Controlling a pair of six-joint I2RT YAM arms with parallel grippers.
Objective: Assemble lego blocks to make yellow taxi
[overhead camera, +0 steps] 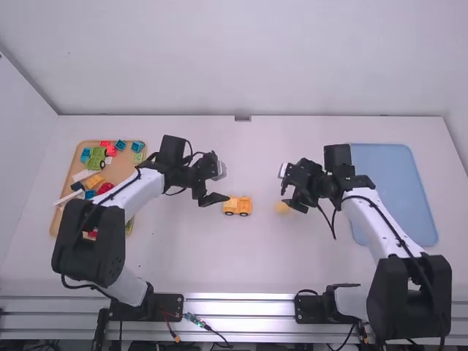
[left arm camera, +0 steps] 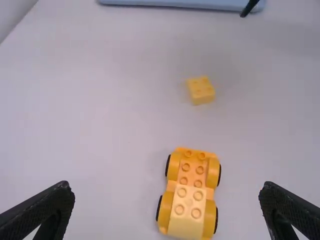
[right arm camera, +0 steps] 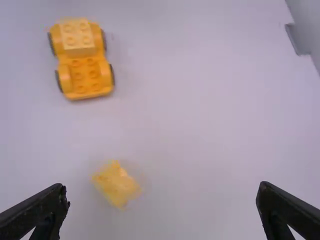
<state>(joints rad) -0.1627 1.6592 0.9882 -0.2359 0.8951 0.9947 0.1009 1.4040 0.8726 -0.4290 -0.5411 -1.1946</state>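
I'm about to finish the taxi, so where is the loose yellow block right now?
In the high view, the block sits right of the wheeled car, by the right gripper.

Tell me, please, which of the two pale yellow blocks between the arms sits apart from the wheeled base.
The small block nearer the right tool: it lies alone on the table, while the other sits atop the base.

Car (overhead camera: 237, 205): on the surface (overhead camera: 212, 256)
Loose block (overhead camera: 282, 208): near the car, to its right
Tray (overhead camera: 121, 170): left of the car, piled blocks (overhead camera: 96, 158) on it
Second tray (overhead camera: 387, 190): right of the car, past the loose block
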